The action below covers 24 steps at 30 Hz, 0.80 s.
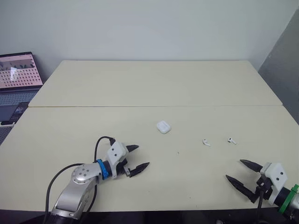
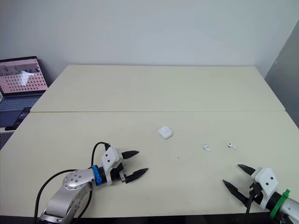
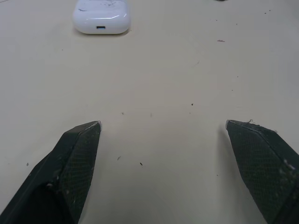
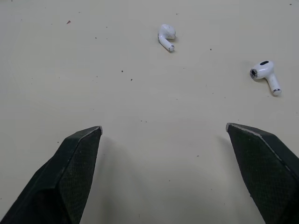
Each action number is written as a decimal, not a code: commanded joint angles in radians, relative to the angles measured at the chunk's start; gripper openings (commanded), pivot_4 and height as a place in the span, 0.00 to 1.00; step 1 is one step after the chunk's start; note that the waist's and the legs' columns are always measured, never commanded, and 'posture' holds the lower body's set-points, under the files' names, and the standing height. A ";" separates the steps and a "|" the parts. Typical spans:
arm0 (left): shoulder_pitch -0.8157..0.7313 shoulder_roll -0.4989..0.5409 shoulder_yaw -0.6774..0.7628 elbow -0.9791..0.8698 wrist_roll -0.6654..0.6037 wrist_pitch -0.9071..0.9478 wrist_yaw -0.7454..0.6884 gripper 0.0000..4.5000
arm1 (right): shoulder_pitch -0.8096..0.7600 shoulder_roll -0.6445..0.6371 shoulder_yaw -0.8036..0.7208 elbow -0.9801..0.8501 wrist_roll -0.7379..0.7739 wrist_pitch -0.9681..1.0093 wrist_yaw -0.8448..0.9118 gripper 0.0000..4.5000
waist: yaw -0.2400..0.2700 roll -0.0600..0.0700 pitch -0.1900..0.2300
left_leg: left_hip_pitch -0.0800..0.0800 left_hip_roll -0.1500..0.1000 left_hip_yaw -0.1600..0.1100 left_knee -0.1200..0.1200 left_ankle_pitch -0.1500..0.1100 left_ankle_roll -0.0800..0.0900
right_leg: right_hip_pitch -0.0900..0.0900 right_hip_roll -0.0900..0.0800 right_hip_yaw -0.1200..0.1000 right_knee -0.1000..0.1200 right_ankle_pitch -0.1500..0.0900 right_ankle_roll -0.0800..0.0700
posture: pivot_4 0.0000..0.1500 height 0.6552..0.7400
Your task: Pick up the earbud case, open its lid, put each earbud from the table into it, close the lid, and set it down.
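Observation:
A white earbud case (image 1: pixel 163 127) lies shut near the middle of the table, also visible as the case (image 3: pixel 101 17) in the left wrist view. Two white earbuds lie to its right: one earbud (image 1: pixel 206 142) nearer the case and another earbud (image 1: pixel 231 140) further right; both earbuds (image 4: pixel 166 36) (image 4: pixel 265 74) lie apart on the bare table. My left gripper (image 1: pixel 136 158) rests open on the table, short of the case and to its left. My right gripper (image 1: pixel 240 171) is open near the front right edge, short of the earbuds.
The beige table (image 1: pixel 154 84) has a seam across its middle. An open laptop (image 1: pixel 17 72) stands past the table's left edge. A grey wall panel (image 1: pixel 285 70) rises at the right.

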<state>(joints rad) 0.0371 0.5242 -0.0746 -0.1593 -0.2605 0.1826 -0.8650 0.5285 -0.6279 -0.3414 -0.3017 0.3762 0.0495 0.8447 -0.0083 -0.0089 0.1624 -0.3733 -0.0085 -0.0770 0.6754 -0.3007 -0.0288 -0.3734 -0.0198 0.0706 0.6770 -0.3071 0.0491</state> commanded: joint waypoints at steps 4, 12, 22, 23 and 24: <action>-0.016 -0.024 -0.001 0.026 -0.012 -0.036 -0.004 1.00 | -0.006 -0.004 -0.034 -0.035 0.015 -0.003 -0.005 0.99 | 0.000 0.000 0.000 | 0.000 0.000 0.000 0.000 0.000 0.000 | 0.000 0.000 0.000 0.000 0.000 0.000 | 1.00 1.00; -0.021 -0.042 -0.002 0.010 -0.057 -0.003 -0.018 1.00 | 0.010 0.010 -0.033 -0.048 0.014 -0.008 -0.008 0.99 | 0.000 0.000 0.000 | 0.000 0.000 0.000 0.000 0.000 0.000 | 0.000 0.000 0.000 0.000 0.000 0.000 | 1.00 1.00; -0.238 -0.185 -0.078 0.183 0.022 -0.006 0.074 1.00 | 0.000 0.076 0.025 -0.214 0.077 0.015 -0.041 0.99 | 0.004 0.000 0.000 | 0.000 -0.001 0.000 0.000 0.000 0.000 | 0.000 0.000 -0.002 0.000 0.000 0.000 | 1.00 1.00; -0.264 -0.199 -0.084 0.212 0.037 -0.019 0.081 1.00 | -0.004 0.080 0.032 -0.233 0.082 0.023 -0.047 0.99 | 0.003 -0.001 0.000 | -0.001 -0.001 0.000 0.000 0.000 0.000 | 0.000 0.001 -0.003 0.000 0.000 0.000 | 1.00 1.00; -0.292 -0.214 -0.091 0.245 0.053 -0.034 0.093 1.00 | -0.009 0.084 0.039 -0.255 0.085 0.031 -0.056 0.99 | 0.002 -0.001 0.000 | 0.000 -0.001 0.000 0.000 0.000 0.000 | 0.000 0.001 -0.004 0.000 0.000 0.000 | 1.00 1.00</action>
<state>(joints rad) -0.2283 0.3236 -0.1551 0.0573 -0.2335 0.1867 -0.7918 0.5248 -0.5468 -0.3056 -0.4968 0.4354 0.0733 0.8033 -0.0062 -0.0096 0.1626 -0.3736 -0.0094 -0.0767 0.6758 -0.3007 -0.0288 -0.3735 -0.0193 0.0671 0.6773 -0.3070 0.0492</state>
